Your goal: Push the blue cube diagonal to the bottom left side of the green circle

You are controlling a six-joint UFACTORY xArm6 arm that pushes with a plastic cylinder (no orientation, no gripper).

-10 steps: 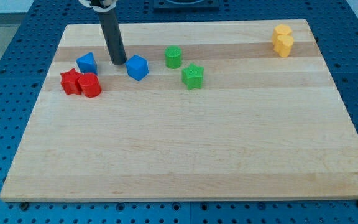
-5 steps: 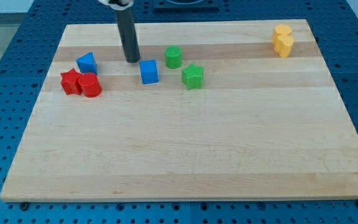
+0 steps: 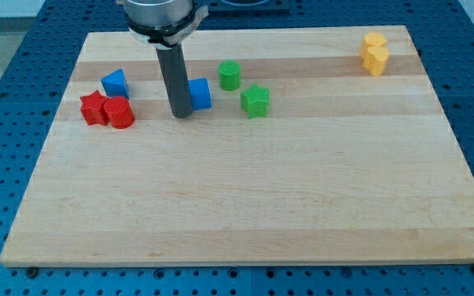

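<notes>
The blue cube (image 3: 200, 94) sits on the wooden board (image 3: 245, 197) just below and left of the green circle (image 3: 230, 76). My tip (image 3: 181, 113) rests on the board at the cube's lower left edge, touching or nearly touching it. The rod partly hides the cube's left side.
A green star (image 3: 255, 101) lies right of the blue cube. A second blue block (image 3: 114, 83), a red star (image 3: 93, 108) and a red cylinder (image 3: 119, 113) cluster at the view's left. Two yellow blocks (image 3: 374, 53) sit at the top right.
My tip moved from above-left of the blue cube down to its lower left. The cube shifted right and slightly down over the second, toward the green circle.
</notes>
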